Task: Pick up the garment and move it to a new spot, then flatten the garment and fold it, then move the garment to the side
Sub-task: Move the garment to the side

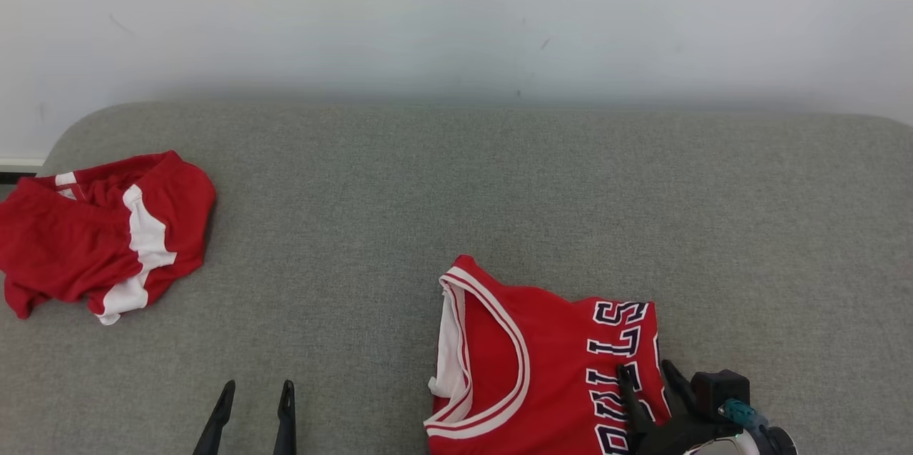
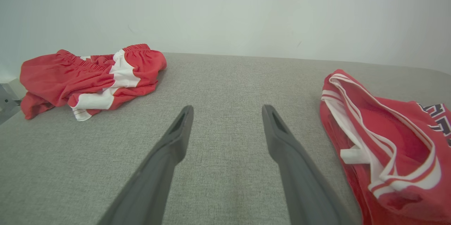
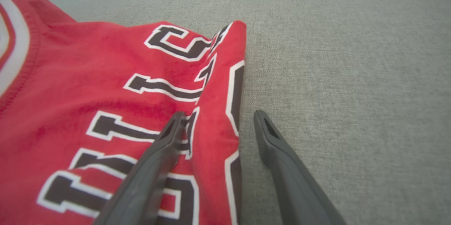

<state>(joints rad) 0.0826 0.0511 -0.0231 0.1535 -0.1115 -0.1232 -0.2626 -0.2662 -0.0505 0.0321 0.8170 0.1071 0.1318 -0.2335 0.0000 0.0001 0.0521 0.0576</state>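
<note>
Right claw [image 3: 219,114] spread wide, empty, over jersey [image 1: 542,369] edge. Left claw [image 2: 227,108] spread, empty, above grey surface [image 1: 428,191].

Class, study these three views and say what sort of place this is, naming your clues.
Probably an indoor test space for folding clothes: a grey fabric-covered surface set against a bare white wall, with a red jersey and red shorts lying on it.

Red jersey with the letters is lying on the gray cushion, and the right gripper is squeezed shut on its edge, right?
Not quite. The red jersey lies on the gray cushion, but the right gripper is open, not squeezed shut. The right wrist view shows its two fingers apart, one over the letters, one over bare cushion.
</note>
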